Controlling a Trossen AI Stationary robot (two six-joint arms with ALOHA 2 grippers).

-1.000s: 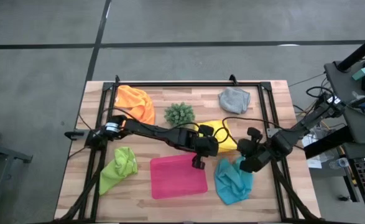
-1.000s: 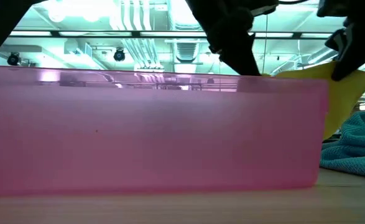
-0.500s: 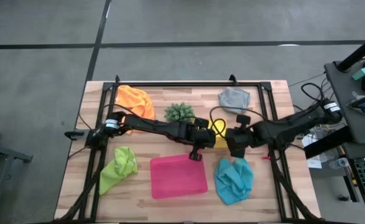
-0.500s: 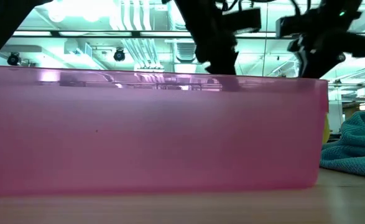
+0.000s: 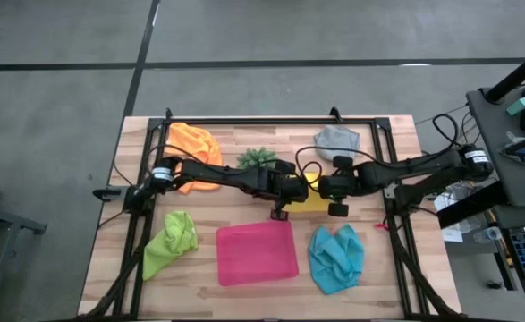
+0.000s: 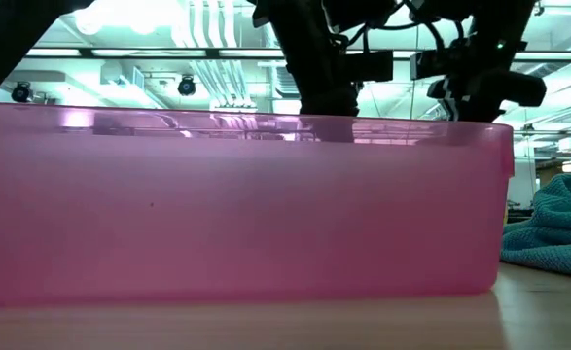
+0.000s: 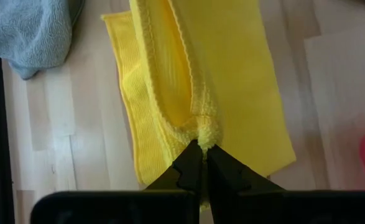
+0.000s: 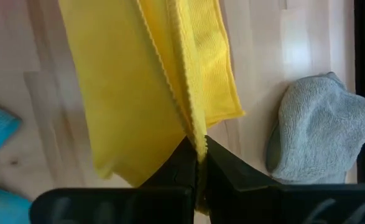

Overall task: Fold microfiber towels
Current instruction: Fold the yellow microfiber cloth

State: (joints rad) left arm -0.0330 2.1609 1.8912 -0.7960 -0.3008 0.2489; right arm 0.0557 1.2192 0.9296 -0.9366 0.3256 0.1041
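The yellow towel point(image 5: 314, 190) lies partly folded on the table's middle between my two grippers, its lower layer flat on the wood. My left gripper point(image 5: 284, 190) is shut on it at its left side and my right gripper point(image 5: 334, 189) is shut on it at its right side. The orange towel point(image 5: 196, 143) lies at the far left, the grey towel point(image 5: 336, 141) at the far right, the lime green towel point(image 5: 171, 242) at the near left and the light blue towel point(image 5: 336, 259) at the near right, each crumpled on the table. My left gripper pinches a bunched bit of the yellow towel's hemmed edge point(image 7: 207, 129) between its two fingers, which point down from above. The held edge stands up as a ridge, and the rest of the towel point(image 7: 244, 74) lies flat on the table below. My right gripper pinches the yellow towel's hemmed edge point(image 8: 198, 138) between its two fingers from above, more than one layer. The edge rises to the fingers as a ridge, and the rest of the towel point(image 8: 132, 93) lies on the table.
A pink tray point(image 5: 256, 253) lies near the front edge, just in front of the grippers, and fills the low view point(image 6: 236, 194). A small spiky green plant point(image 5: 258, 159) stands just behind my left arm. A black frame point(image 5: 271, 119) runs around the table.
My right gripper has gone from beside the blue towel toward the far edge and to the left, and my left gripper has gone toward the far edge. The yellow towel's held edge, which stood raised behind the tray in the low view, has been carried over its flat part.
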